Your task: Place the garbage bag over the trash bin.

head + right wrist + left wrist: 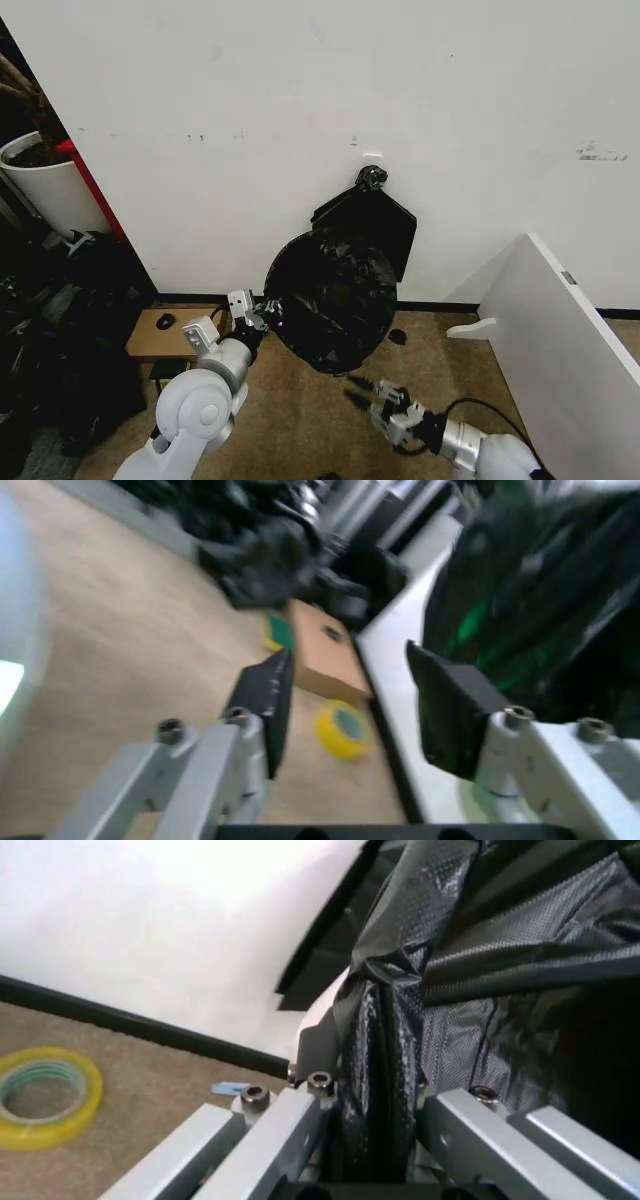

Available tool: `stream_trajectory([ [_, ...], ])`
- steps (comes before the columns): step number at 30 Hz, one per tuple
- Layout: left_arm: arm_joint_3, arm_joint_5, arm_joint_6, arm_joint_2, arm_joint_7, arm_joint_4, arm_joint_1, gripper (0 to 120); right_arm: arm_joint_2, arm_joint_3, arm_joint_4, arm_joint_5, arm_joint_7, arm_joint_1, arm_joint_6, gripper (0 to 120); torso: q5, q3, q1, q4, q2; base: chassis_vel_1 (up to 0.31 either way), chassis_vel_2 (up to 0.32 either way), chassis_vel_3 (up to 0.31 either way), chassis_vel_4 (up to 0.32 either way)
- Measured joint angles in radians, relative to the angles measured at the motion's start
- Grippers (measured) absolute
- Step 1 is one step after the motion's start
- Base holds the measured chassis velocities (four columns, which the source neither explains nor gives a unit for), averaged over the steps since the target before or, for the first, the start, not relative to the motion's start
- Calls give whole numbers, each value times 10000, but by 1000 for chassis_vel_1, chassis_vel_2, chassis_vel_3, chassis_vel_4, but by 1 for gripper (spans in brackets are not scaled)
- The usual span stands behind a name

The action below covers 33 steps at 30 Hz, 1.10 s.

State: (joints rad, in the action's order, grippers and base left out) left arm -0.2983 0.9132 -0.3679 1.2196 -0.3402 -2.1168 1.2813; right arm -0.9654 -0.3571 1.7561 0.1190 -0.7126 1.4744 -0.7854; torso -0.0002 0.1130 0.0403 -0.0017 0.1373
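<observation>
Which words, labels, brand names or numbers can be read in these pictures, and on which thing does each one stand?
No text can be read in any view.
The garbage bag, pinched in the left gripper, is plain black.
The yellow tape roll on the carpet bears no print.
The white panel carries a small grey tag near its top edge, too small to read.
The right gripper hangs open near the floor, unmarked.

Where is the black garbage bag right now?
In the head view the garbage bag sits mid-picture by the white wall, its left edge pinched in the left gripper, below a flat black bundle.
</observation>
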Motion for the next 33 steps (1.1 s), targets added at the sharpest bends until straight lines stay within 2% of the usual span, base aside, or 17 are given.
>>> stream_trajectory([
  [2,52,-233,220,-50,76,341,-46,0,203,-361,194,-1813,-1573,124,211,53,2,0,0,-1,0,0,0,0,0],
  [3,52,-233,220,-50,76,341,-46,0,203,-361,194,-1813,-1573,124,211,53,2,0,0,-1,0,0,0,0,0],
  [6,245,-552,576,-92,189,708,-46,0,399,-478,783,-3734,-1984,279,825,65,2,0,0,0,0,0,0,0,0],
  [8,431,-830,933,-40,308,928,-9,0,465,-311,1503,-4563,-1161,325,1368,74,0,0,0,0,0,0,0,0,0],
  [10,623,-1028,1373,85,404,1039,22,0,476,48,2234,-4574,403,323,2069,82,2,0,1,2,0,0,0,0,0],
  [11,623,-1028,1373,85,404,1039,22,0,476,48,2234,-4574,403,323,2069,82,2,0,1,2,0,0,0,0,0],
  [13,744,-1098,1684,192,453,1069,34,0,459,386,2698,-4275,1735,317,2703,89,0,0,0,1,1,0,0,0,0],
  [15,910,-1281,2329,371,525,1103,47,0,412,1026,3309,-3871,3764,285,3942,96,3,0,0,-1,1,0,0,0,0],
  [16,930,-1329,2435,398,535,1111,48,0,402,1150,3419,-3819,4108,271,4183,95,3,0,0,-1,1,0,0,0,0],
  [19,1063,-1832,3308,583,633,1228,99,0,370,1856,4022,-3698,6202,230,5548,81,2,0,0,1,1,0,0,0,0],
  [21,1094,-2014,3558,632,658,1274,120,0,356,2031,4192,-3758,6699,224,5866,77,1,0,0,0,2,0,0,0,0],
  [25,1207,-3184,4654,919,676,1546,302,0,157,3161,4995,-4783,9020,-113,7515,59,0,0,0,3,2,0,0,0,0],
  [28,1292,-3588,4930,1039,676,1712,333,0,-16,3500,5276,-5411,9869,-272,8150,52,3,0,0,3,2,0,0,0,0],
  [29,1349,-3747,5015,1112,667,1769,347,0,-120,3632,5390,-5756,10314,-355,8448,46,1,0,0,-1,2,0,0,0,0],
  [33,1611,-4069,5144,1351,570,1854,405,0,-356,4027,5470,-6590,11268,-844,9096,32,3,0,0,0,2,0,0,0,0],
])
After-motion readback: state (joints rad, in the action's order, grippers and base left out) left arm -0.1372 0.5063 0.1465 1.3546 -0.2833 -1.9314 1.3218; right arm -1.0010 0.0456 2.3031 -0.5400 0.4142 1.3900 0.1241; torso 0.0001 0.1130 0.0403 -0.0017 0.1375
